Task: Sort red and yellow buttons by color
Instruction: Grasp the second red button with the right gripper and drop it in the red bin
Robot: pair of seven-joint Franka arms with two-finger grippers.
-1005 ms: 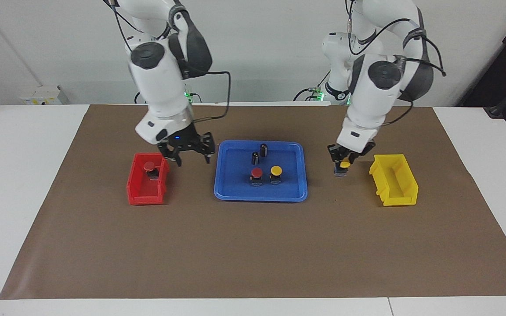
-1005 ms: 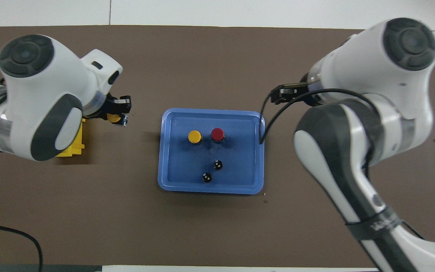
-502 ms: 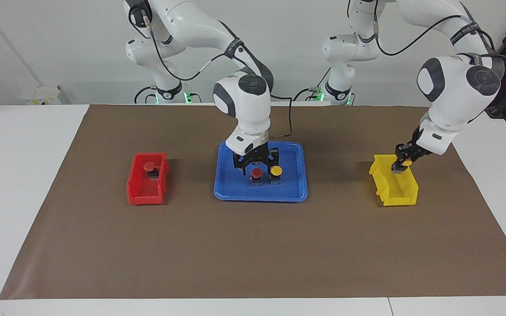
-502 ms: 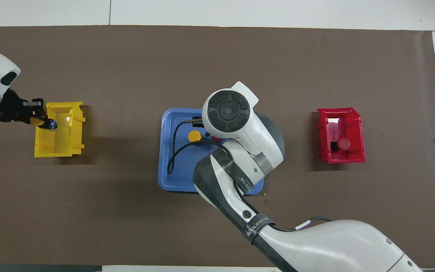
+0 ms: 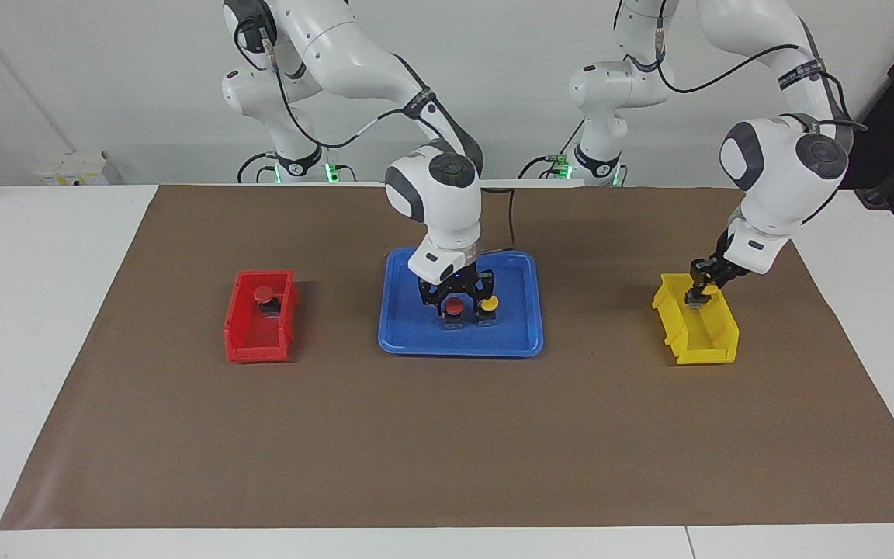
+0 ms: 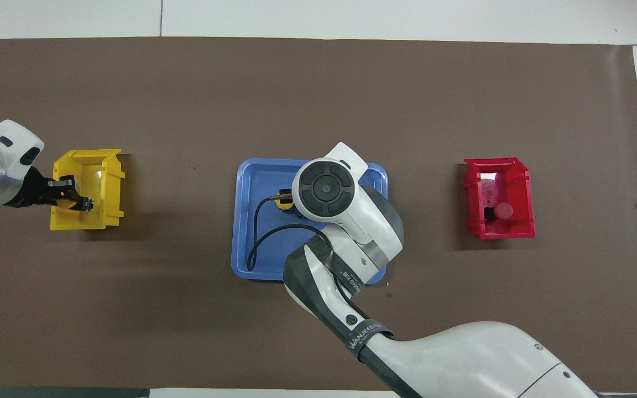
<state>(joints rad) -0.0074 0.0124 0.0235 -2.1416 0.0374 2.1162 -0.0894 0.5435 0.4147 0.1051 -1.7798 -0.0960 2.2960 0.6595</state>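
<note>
We see one red button point(image 5: 264, 294) lying in the red bin point(image 5: 244, 341), toward the right arm's end of the surface point(image 5: 447, 435). A second red button point(image 5: 454, 308) stands in the blue tray point(image 5: 400, 330) at the middle, with a yellow button point(image 5: 487, 304) just beside it, toward the left arm's end. The right end effector point(image 5: 455, 301) is low over the tray with its fingers spread to either side of the red button's cap; we cannot tell whether they touch it. From overhead the right arm covers that button, and only part of the yellow one point(image 6: 281, 202) shows at the arm's edge.

The other yellow button point(image 5: 705, 293) is gripped in the left end effector point(image 5: 701, 296), fingers closed on it, over the yellow bin point(image 5: 715, 349) at the end nearer the robots. Overhead, the left end effector point(image 6: 75, 197) sits within the yellow bin's point(image 6: 109, 188) outline. The two bins stand well apart, one on each side of the tray, all on the brown mat point(image 5: 447, 450).
</note>
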